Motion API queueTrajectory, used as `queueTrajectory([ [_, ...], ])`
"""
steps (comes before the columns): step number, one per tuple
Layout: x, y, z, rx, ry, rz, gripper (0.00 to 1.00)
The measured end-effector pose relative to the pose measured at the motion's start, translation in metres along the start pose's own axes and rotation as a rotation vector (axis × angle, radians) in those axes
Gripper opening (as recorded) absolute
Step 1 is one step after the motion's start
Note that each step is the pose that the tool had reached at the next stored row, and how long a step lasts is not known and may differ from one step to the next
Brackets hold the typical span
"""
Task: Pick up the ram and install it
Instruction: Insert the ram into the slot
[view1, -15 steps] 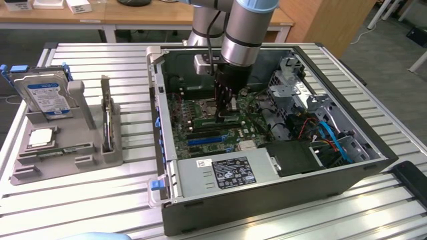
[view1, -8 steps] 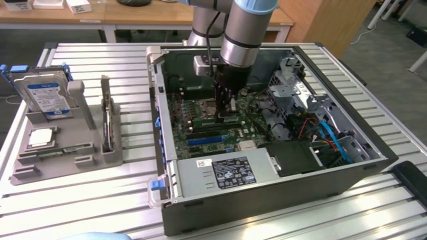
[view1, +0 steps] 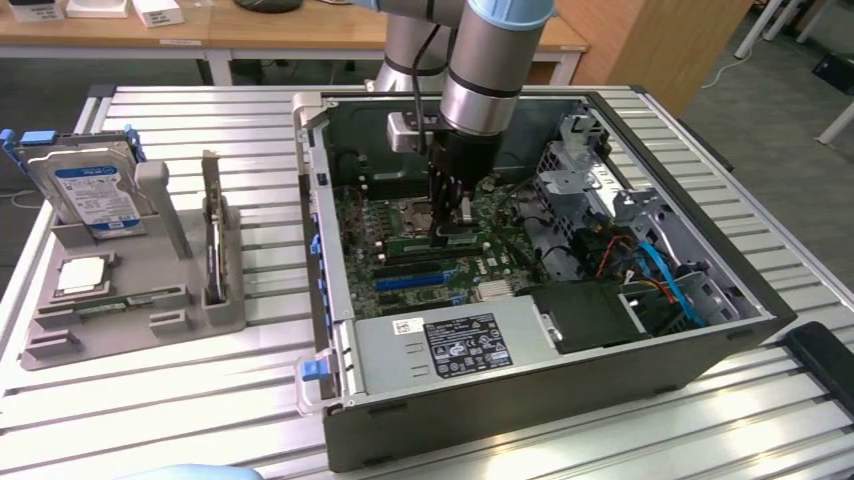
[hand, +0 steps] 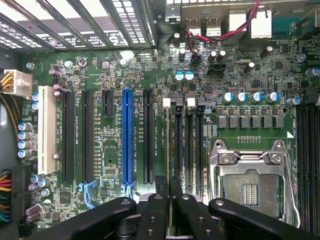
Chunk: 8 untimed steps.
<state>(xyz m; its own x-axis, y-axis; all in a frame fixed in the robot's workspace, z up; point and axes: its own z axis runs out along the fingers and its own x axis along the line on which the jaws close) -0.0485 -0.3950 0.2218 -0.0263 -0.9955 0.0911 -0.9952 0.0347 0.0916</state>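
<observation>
The ram (view1: 127, 300) is a narrow green stick in my gripper, at the memory slots inside the computer; another such stick lies in the front slot of the grey holder (view1: 200, 318), at the exterior view's left, outside the computer. My gripper (view1: 454, 232) hangs inside the open computer case (view1: 534, 385), low over the green motherboard (hand: 110, 75). In the wrist view the gripper (hand: 167, 181) is shut, its black fingertips (hand: 160, 184) nearly touching, and the thin edge of the ram shows between them. They hover beside the row of dark memory slots (hand: 184, 145), between the long black card slot (hand: 148, 135) and the open processor socket (hand: 247, 187).
The holder also carries a blue-labelled hard drive (view1: 96, 195), a square silver processor (view1: 83, 272) and a thin card standing on edge (view1: 211, 235). Inside the case sit a power supply (view1: 461, 345), drive cages (view1: 587, 185) and blue and orange cables (view1: 661, 275).
</observation>
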Motion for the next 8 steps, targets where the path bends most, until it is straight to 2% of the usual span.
queueTrajectory([
  [8,0.0000,-0.0003,0.0001,0.0000,0.0000,0.000,0.13],
])
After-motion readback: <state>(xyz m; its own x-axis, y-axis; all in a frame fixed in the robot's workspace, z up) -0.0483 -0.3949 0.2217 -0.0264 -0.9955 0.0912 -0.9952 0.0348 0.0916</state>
